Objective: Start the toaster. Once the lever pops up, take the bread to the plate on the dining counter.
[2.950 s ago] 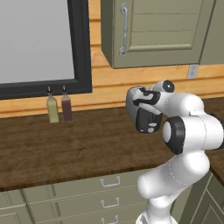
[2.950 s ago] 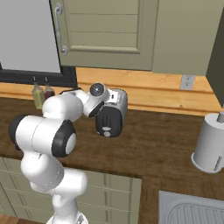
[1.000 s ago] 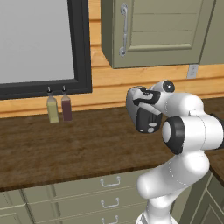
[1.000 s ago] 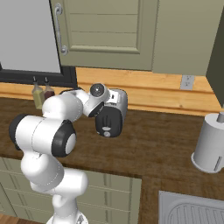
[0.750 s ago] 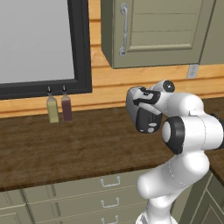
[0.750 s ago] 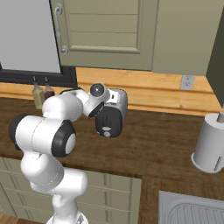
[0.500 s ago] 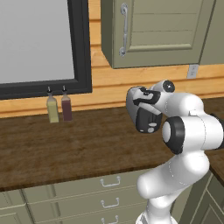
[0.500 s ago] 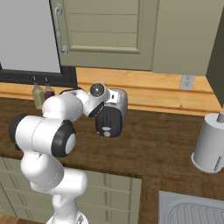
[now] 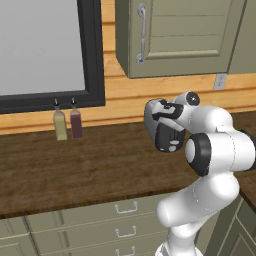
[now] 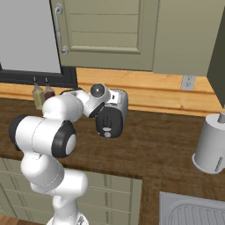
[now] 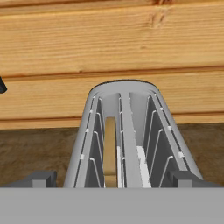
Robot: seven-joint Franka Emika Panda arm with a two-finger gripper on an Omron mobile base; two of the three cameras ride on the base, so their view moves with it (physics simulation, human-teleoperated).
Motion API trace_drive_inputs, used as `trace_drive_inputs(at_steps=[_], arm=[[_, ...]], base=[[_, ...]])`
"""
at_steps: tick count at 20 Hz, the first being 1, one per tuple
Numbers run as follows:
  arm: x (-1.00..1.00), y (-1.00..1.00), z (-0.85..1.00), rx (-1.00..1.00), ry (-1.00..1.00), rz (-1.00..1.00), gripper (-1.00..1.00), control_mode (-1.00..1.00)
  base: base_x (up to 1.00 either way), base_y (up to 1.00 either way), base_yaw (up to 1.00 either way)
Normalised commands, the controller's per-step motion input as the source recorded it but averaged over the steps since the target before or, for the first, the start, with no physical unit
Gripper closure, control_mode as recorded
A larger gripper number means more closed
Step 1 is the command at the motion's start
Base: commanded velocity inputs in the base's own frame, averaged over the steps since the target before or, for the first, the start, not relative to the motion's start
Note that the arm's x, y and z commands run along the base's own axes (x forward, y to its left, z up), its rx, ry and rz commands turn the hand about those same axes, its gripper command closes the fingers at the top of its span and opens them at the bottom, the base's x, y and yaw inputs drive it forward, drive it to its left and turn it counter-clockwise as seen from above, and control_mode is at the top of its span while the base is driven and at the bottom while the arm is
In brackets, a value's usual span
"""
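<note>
Hand view, left to right: left fingertip [image 11: 37, 178], then the toaster [image 11: 131, 140] dead centre, just ahead, slots running away from the hand, bread [image 11: 110, 153] in the left slot. Gripper [image 11: 111, 181] spread wide, holding nothing.

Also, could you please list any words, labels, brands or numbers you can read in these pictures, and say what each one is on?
None: no readable text anywhere.
The toaster has no brand or markings in view.
The two bottles carry no legible labels.
The wall outlet and the grey canister are blank.
</note>
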Motion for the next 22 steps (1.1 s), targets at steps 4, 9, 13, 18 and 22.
trace_drive_inputs(at_steps=[4,9,13,18,22], arm=[[0.0,0.0,0.0,0.0,0.0,0.0,-1.0,-1.0],[0.0,0.0,0.0,0.0,0.0,0.0,-1.0,-1.0],[0.0,0.0,0.0,0.0,0.0,0.0,-1.0,-1.0],[0.0,0.0,0.0,0.0,0.0,0.0,-1.0,-1.0],[0.0,0.0,0.0,0.0,0.0,0.0,-1.0,-1.0]], base=[[0.0,0.0,0.0],[0.0,0.0,0.0],[0.0,0.0,0.0],[0.0,0.0,0.0],[0.0,0.0,0.0]])
